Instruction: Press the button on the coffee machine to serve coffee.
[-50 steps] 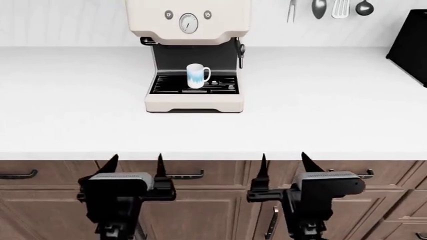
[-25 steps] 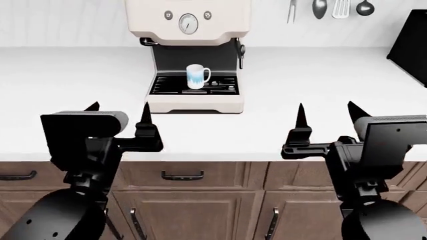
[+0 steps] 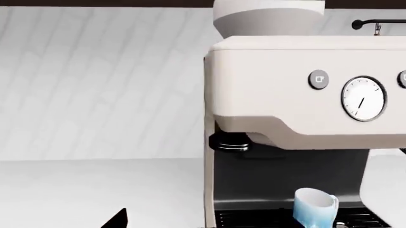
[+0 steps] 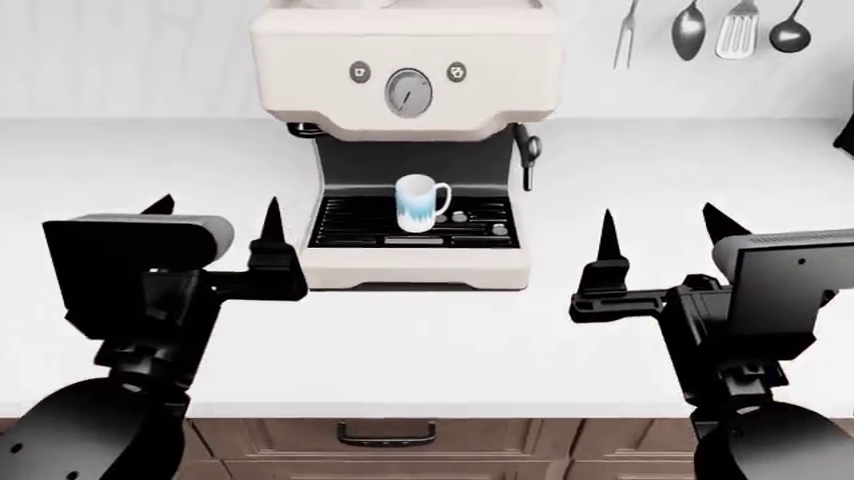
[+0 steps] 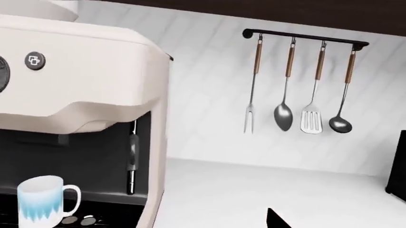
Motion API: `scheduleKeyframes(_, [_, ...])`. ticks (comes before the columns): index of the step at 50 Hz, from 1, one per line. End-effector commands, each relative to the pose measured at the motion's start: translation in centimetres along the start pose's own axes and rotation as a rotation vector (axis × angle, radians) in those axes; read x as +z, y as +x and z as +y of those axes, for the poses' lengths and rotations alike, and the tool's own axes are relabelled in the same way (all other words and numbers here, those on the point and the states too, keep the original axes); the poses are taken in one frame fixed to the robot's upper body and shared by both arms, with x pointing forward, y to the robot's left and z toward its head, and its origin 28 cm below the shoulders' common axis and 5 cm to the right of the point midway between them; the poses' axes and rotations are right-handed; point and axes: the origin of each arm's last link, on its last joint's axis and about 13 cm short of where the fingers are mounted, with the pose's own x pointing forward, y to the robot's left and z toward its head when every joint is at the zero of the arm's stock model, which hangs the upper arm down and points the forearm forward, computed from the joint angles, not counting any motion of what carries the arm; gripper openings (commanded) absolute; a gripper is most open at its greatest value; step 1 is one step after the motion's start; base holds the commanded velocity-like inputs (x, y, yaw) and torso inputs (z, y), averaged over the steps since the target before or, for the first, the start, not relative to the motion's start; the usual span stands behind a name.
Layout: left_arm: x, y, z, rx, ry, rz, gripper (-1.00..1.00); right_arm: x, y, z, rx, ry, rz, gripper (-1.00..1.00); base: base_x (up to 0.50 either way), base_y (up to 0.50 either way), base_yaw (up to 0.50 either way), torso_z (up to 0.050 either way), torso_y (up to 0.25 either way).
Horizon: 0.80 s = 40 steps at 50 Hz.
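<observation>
The cream-white coffee machine (image 4: pixel 407 50) stands at the back of the white counter (image 4: pixel 441 350). Its face has a round gauge (image 4: pixel 408 92) between two small round buttons, left (image 4: pixel 359 71) and right (image 4: pixel 457 71). A white-and-blue mug (image 4: pixel 419 203) stands on the black drip tray (image 4: pixel 358 222). My left gripper (image 4: pixel 216 212) is open and empty, in front of the machine to its left. My right gripper (image 4: pixel 658 222) is open and empty, to its right. The left wrist view shows the left button (image 3: pixel 318 79); the right wrist view shows the right button (image 5: pixel 35 61).
Several utensils (image 4: pixel 707 25) hang on a wall rail (image 5: pixel 304 37) right of the machine. A black appliance (image 5: pixel 397 166) sits at the counter's far right. Wooden drawers with a handle (image 4: pixel 384 434) lie below the counter's front edge.
Both arms rose from below the counter edge to above it. The head view has since come closer, so the machine looks larger and the cabinets have mostly dropped out of view.
</observation>
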Motion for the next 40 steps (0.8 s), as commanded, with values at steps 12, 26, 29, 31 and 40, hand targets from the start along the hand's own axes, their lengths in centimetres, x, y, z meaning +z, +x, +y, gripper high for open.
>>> scheduleKeyframes(12, [-0.1, -0.2, 0.0, 0.002, 0.005, 0.0, 1.0, 0.0, -0.9, -0.8, -0.037, 0.002, -0.004, 1.0, 0.35, 0.18, 0.0, 0.0, 0.0])
scheduleKeyframes(26, [3.5, -2.9, -1.2, -0.139, -0.022, -0.066, 1.0, -0.2, -1.5, -0.9, -0.043, -0.015, 0.024, 1.0, 0.05, 0.01, 0.0, 0.0, 0.001])
scheduleKeyframes(29, [4.8, -3.4, -2.0, -0.172, -0.028, -0.087, 1.0, -0.4, -1.5, -0.9, -0.041, -0.013, 0.029, 1.0, 0.0, 0.0, 0.0, 0.0, 0.0])
scheduleKeyframes(31, [5.2, -3.7, -2.4, -0.202, -0.048, -0.08, 1.0, -0.6, -1.4, -0.8, -0.037, -0.01, 0.038, 1.0, 0.0, 0.0, 0.0, 0.0, 0.0])
scheduleKeyframes(40, [7.2, -4.9, -3.6, -0.296, -0.033, -0.115, 1.0, -0.9, -1.4, -0.7, -0.036, -0.002, 0.041, 1.0, 0.0, 0.0, 0.0, 0.0, 0.0])
